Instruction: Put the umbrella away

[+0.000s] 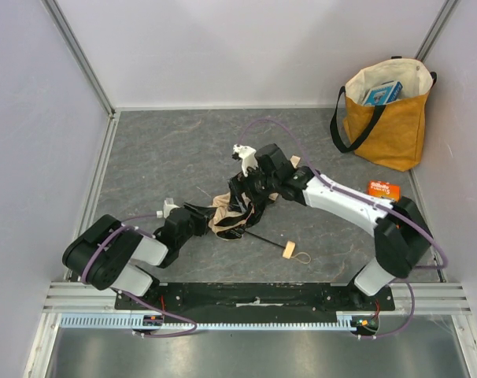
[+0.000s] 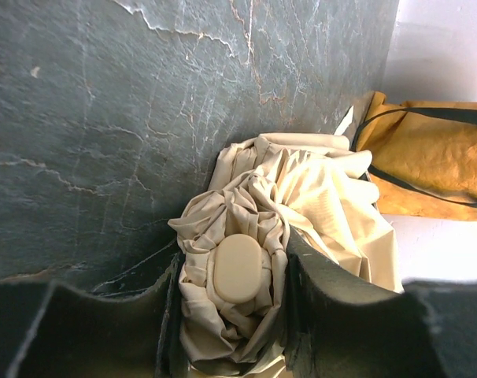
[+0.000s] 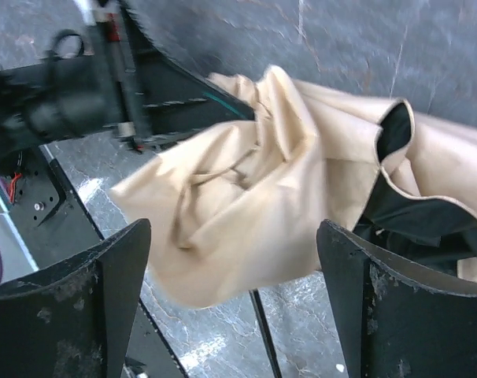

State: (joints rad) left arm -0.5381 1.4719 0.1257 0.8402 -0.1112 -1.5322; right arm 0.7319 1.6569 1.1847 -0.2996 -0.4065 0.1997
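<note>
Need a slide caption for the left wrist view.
Left hand grips the bunched cream umbrella; mustard tote beyond.

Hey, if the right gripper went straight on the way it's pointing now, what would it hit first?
Most likely the umbrella: its bunched beige fabric fills the view straight ahead of the open right gripper. How far off it lies is hard to judge.

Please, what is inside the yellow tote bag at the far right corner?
A blue and white box-like item sticks up inside the tote bag, against its pale lining. Anything deeper is hidden by the bag's walls.
</note>
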